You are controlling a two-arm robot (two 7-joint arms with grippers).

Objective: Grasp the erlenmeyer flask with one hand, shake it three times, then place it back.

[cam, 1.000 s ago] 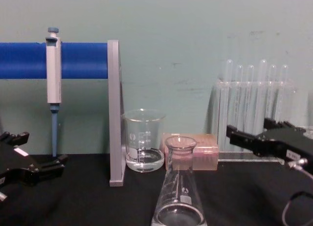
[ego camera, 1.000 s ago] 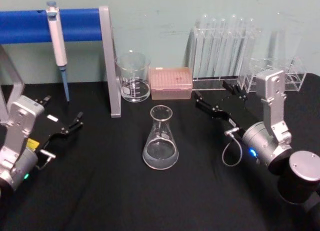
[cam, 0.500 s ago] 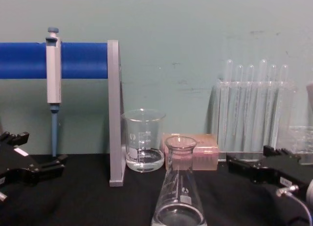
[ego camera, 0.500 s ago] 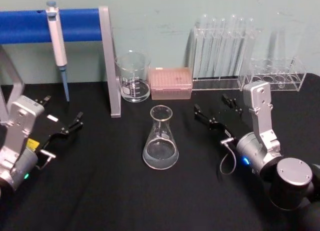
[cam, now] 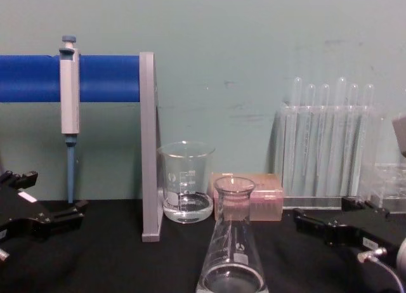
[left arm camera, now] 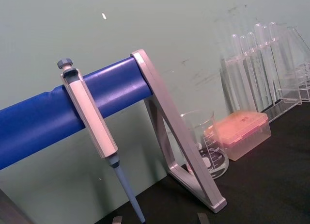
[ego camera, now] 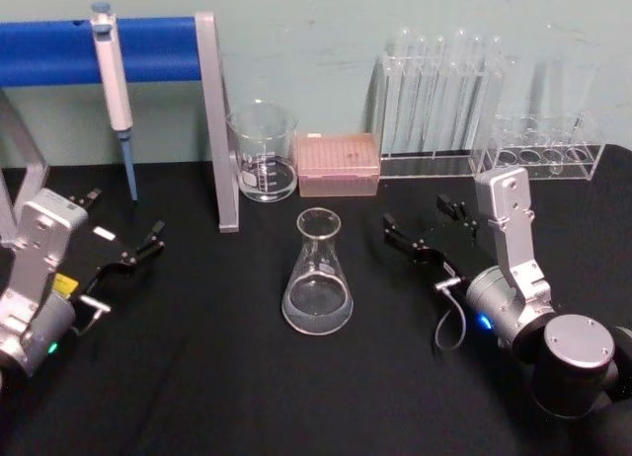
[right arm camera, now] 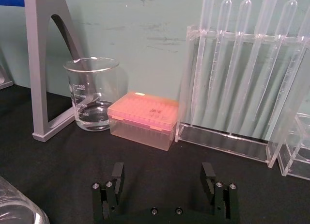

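The clear erlenmeyer flask (ego camera: 317, 274) stands upright on the black table near the middle, with a little liquid in its wide base; the chest view has it (cam: 233, 245) up close, and its base edge (right arm camera: 17, 208) shows in the right wrist view. My right gripper (ego camera: 417, 214) is open, low over the table, to the right of the flask and apart from it, with nothing between its fingers (right arm camera: 117, 174). It sits (cam: 322, 214) at about flask-neck height in the chest view. My left gripper (ego camera: 125, 215) rests open at the far left, also holding nothing.
Behind the flask stand a glass beaker (ego camera: 263, 152) and a pink tip box (ego camera: 338, 164). A rack of tall tubes (ego camera: 439, 96) and a low clear rack (ego camera: 546, 145) line the back right. A pipette (ego camera: 114, 81) hangs on the blue stand (ego camera: 59, 49).
My right gripper has dropped lower toward the table and drawn back slightly from the racks. The flask and my left arm have not moved.
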